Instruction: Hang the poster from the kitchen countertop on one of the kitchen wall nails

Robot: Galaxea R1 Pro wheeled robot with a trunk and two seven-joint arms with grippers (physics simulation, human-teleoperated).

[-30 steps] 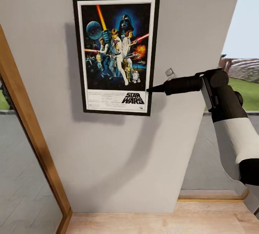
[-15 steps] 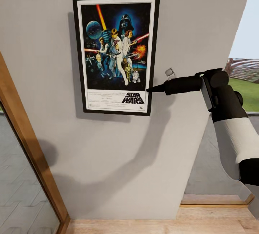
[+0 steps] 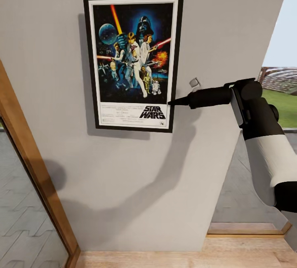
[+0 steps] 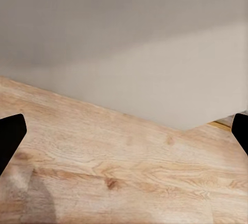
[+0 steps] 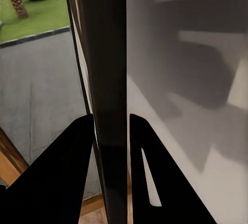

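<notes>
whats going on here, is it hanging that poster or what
The robot's right gripper is clamped on the right edge of the Star Wars poster, near its lower corner, holding it upright against the grey wall. The right wrist view shows its fingers either side of the frame. The left gripper hangs open over the wooden floor.

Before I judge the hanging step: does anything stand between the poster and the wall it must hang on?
Nothing visible does. The poster stands upright in front of the grey wall, casting a shadow on it. The right pincer is shut on the frame's lower right edge; the wrist view shows one finger on each side. No nail is discernible.
</notes>
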